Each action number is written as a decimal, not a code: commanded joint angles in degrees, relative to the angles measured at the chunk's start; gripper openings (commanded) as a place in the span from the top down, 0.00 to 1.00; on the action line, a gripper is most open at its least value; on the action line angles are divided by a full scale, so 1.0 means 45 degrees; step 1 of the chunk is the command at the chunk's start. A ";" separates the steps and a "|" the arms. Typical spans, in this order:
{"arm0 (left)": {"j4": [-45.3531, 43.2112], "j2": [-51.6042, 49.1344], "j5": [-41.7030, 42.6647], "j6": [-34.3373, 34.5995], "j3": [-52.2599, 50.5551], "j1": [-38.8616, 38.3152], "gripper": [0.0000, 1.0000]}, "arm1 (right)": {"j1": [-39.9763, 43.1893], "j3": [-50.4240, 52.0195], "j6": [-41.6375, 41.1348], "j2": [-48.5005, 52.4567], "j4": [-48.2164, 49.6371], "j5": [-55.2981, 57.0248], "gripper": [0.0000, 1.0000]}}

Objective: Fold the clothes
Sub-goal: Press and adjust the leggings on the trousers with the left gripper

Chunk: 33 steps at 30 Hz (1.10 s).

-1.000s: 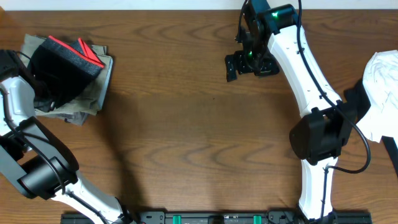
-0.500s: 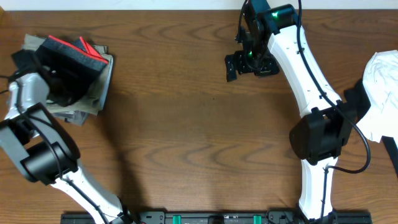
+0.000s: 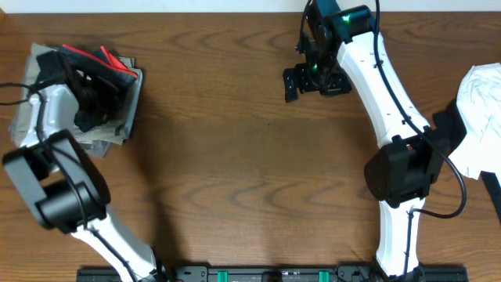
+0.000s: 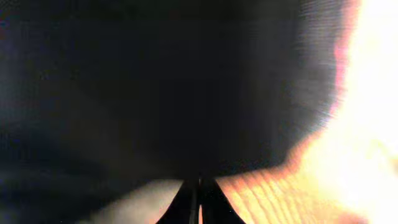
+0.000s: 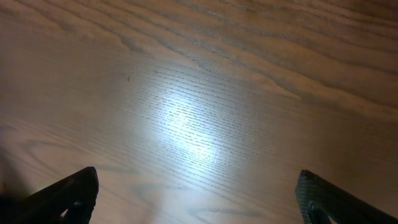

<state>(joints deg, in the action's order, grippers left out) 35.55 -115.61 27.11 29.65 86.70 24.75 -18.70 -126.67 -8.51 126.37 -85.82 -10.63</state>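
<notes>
In the left wrist view, the left end effector (image 4: 199, 186) is clenched: its two dark fingers meet in a thin seam at the bottom edge, and nothing can be seen between them. Black stretchy leggings (image 4: 155, 93) fill nearly the whole picture just ahead of the fingers as a dark, blurred mass. Whether the fingertips touch the fabric cannot be told. A strip of brown wood-grain table (image 4: 267, 186) shows at the lower right, washed out by strong glare along the right edge.

From overhead, the leggings lie bunched at the far left corner of the table, with their red waistband (image 3: 94, 59) turned up along the far side. They rest on top of a folded pile of khaki-beige trousers (image 3: 129, 110), which sticks out beneath them on the right and near sides. The white-and-black left arm (image 3: 47, 117) reaches up from the near edge and bends over this pile, its black end hard to pick out against the black cloth. The right end effector (image 3: 313, 82) hangs over bare wood at the far middle of the table, well apart from the pile. A crumpled white garment (image 3: 481, 110) lies at the right edge, beside the right arm's elbow.

In the right wrist view, the right end effector is released. Its two black fingertips stand wide apart in the bottom corners, with only lit wood grain between them.
</notes>
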 commanded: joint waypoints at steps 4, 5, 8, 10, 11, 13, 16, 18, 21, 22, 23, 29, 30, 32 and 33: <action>-0.0053 0.2939 0.0175 -0.0806 0.0049 0.0058 0.84 | 0.0058 -0.0209 0.0107 -0.0296 0.0039 0.0019 0.01; -0.0053 0.3191 0.0141 -0.1005 0.0049 0.0107 0.74 | 0.0058 -0.0209 0.0102 -0.0296 0.0039 0.0015 0.01; -0.0044 0.3531 -0.0685 -0.1001 0.0049 0.0476 0.29 | 0.0058 -0.0209 0.0102 -0.0296 0.0024 0.0015 0.01; -0.0010 0.3424 -0.0986 -0.0996 0.0044 0.0928 0.20 | 0.0058 -0.0209 0.0102 -0.0296 0.0015 0.0019 0.01; 0.0034 0.3298 -0.0981 -0.1001 0.0044 0.1171 0.18 | 0.0053 -0.0209 0.0102 -0.0296 0.0015 0.0019 0.01; 0.0083 0.2943 -0.0981 -0.1001 0.0039 0.1695 0.18 | 0.0058 -0.0209 0.0102 -0.0296 0.0019 0.0015 0.01; 0.0083 0.2186 -0.0874 -0.0962 0.0034 0.2404 0.17 | 0.0058 -0.0209 0.0102 -0.0296 0.0034 0.0015 0.01; 0.0015 0.1535 -0.0539 -0.0957 0.0034 0.2827 0.17 | 0.0058 -0.0209 0.0102 -0.0296 0.0034 0.0015 0.01; -0.0248 0.0612 -0.0160 -0.0831 0.0034 0.3274 0.17 | 0.0058 -0.0209 0.0102 -0.0296 0.0029 0.0015 0.01; -0.0418 0.0369 -0.0146 -0.0758 0.0034 0.3385 0.17 | 0.0053 -0.0209 0.0102 -0.0296 0.0029 0.0015 0.01; -0.0646 0.0121 -0.0146 -0.0714 0.0034 0.3497 0.17 | 0.0053 -0.0209 0.0102 -0.0296 0.0015 0.0015 0.01; -0.1880 -0.0243 -0.0121 -0.0908 0.0044 0.3881 0.17 | 0.0058 -0.0209 0.0102 -0.0296 -0.0078 0.0019 0.01; -0.2152 -0.0243 -0.0121 -0.0918 0.0049 0.3881 0.17 | 0.0058 -0.0209 0.0102 -0.0296 -0.0068 0.0015 0.01; -0.2565 -0.0243 -0.0131 -0.0908 0.0049 0.3881 0.17 | 0.0058 -0.0209 0.0102 -0.0296 -0.0073 0.0015 0.01; -0.2725 -0.0243 -0.0136 -0.0889 0.0049 0.3881 0.17 | 0.0053 -0.0209 0.0102 -0.0296 -0.0078 0.0015 0.01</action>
<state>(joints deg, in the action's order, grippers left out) 24.32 -117.25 25.80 25.87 86.72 41.98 -18.70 -126.67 -8.51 126.37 -86.08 -10.66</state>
